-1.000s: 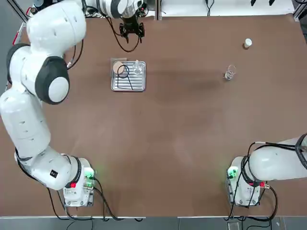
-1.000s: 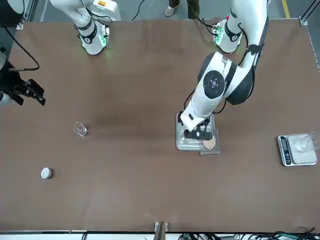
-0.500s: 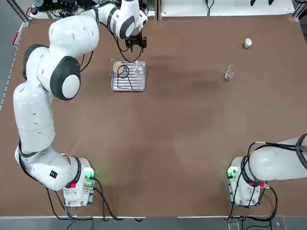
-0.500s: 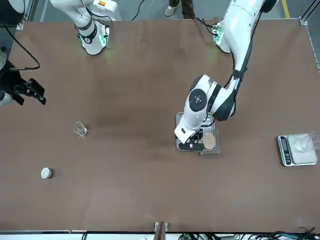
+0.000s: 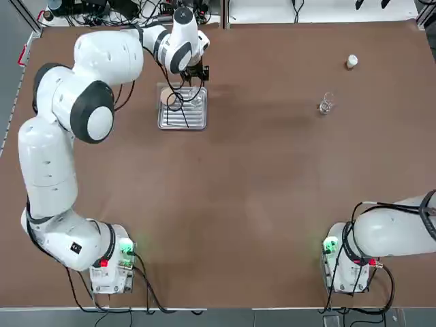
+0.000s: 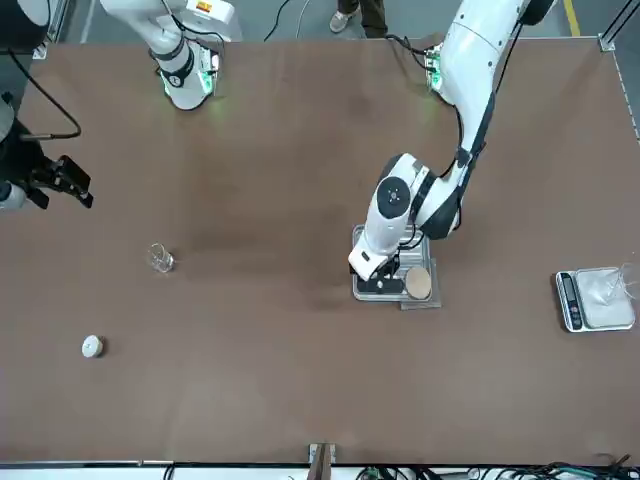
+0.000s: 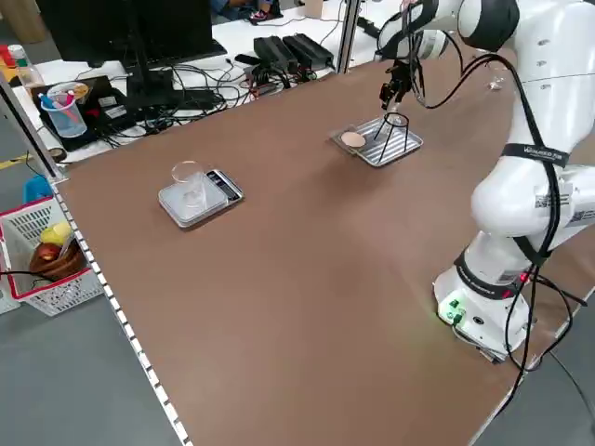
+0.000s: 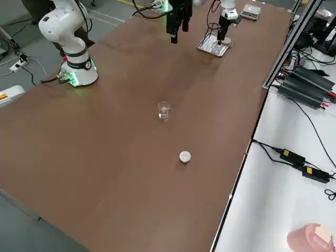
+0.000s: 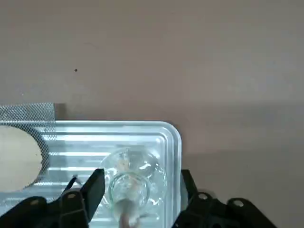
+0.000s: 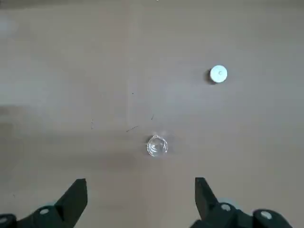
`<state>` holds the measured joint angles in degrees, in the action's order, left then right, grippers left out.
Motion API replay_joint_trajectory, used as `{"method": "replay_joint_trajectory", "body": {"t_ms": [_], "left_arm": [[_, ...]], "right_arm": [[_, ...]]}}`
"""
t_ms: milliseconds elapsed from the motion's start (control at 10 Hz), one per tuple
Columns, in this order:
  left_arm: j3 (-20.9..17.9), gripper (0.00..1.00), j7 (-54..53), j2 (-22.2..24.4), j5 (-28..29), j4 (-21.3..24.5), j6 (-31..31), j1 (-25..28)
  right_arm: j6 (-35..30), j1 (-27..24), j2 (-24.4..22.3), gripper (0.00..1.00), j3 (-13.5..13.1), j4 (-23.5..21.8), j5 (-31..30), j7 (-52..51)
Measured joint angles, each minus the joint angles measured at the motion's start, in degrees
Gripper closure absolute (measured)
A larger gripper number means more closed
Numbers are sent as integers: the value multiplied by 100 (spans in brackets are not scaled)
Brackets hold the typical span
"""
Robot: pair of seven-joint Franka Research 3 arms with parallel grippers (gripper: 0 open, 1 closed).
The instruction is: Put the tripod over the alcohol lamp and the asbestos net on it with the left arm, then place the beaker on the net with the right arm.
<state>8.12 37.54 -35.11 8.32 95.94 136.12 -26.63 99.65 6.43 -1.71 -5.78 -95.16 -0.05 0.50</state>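
Note:
The clear alcohol lamp (image 9: pixel 132 180) stands on a ribbed silver tray (image 9: pixel 168 142) at the far left of the table. My left gripper (image 9: pixel 140 179) is lowered over it and open, one finger on each side of the glass. The black tripod (image 5: pixel 176 105) stands upright on the same tray. The asbestos net (image 5: pixel 167 95), with its tan disc (image 6: pixel 418 284), lies over the tray's far corner. The beaker (image 5: pixel 327 104) stands alone at the far right. My right gripper (image 6: pixel 55 185) hangs open, high above the table with the beaker (image 10: pixel 156 146) below it.
A small white-and-tan cylinder (image 5: pixel 351 62) stands beyond the beaker near the far right edge. A scale with a clear cup on it (image 6: pixel 597 298) sits off to my left of the tray. Cables and power bricks (image 7: pixel 288 51) line the bench beyond the table.
My left arm has swung in from beyond the tray and come down over the alcohol lamp, its fingers narrowing around it. The right arm has not moved.

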Motion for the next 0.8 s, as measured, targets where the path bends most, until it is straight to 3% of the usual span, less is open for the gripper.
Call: {"method": "replay_joint_trajectory", "body": {"t_ms": [400,600,800], "left_arm": [[8,39,5,170,0,263,0,2],[1,52,-3,170,1,297,0,24],[3,51,-4,170,1,335,0,22]], "right_arm": [[-3,-1,0,0,-3,0,0,0],[-3,-6,0,0,-10,0,0,0],[-3,-11,0,0,-20,0,0,0]]}}
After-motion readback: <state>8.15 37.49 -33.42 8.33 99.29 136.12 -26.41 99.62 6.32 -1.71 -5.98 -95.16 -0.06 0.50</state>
